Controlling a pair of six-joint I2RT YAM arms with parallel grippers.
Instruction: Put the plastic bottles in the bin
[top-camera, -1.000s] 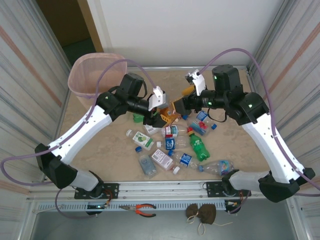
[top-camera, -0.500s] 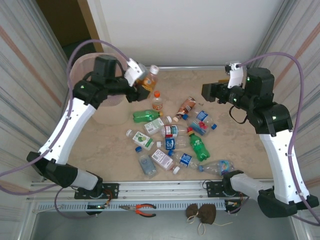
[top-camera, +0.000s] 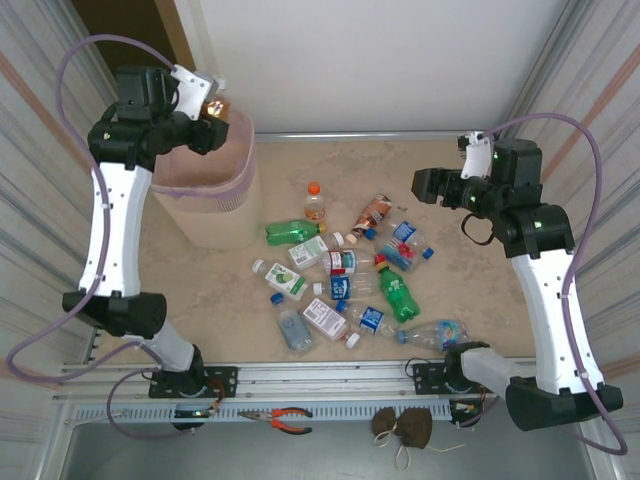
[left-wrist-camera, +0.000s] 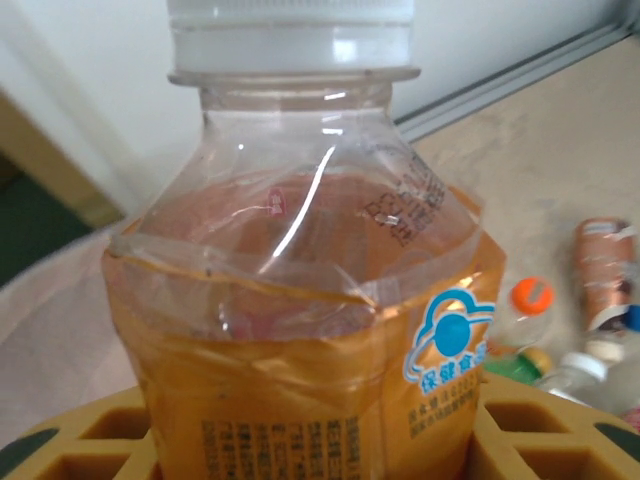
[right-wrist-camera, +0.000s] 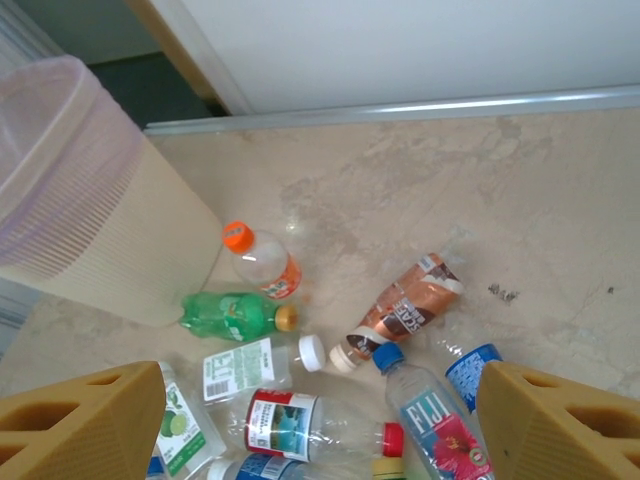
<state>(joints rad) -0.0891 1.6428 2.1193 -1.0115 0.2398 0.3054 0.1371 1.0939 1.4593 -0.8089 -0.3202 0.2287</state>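
Lifted: left tool (top-camera: 208, 115), bottle (left-wrist-camera: 300, 300) over bin (top-camera: 215, 215); wrist view: white cap (left-wrist-camera: 290, 35)

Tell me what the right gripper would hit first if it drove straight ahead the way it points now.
Most likely the crushed brown bottle in the pile: the open right gripper aims down towards it. Depth is unclear, so it might touch the table beside it first.

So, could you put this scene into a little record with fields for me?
Left gripper: shut on an orange-label bottle, held above the bin
Right gripper: open, empty, above the table
Bin: beige, pink liner, far left of the table
Other bottles: scattered on the table between the arms
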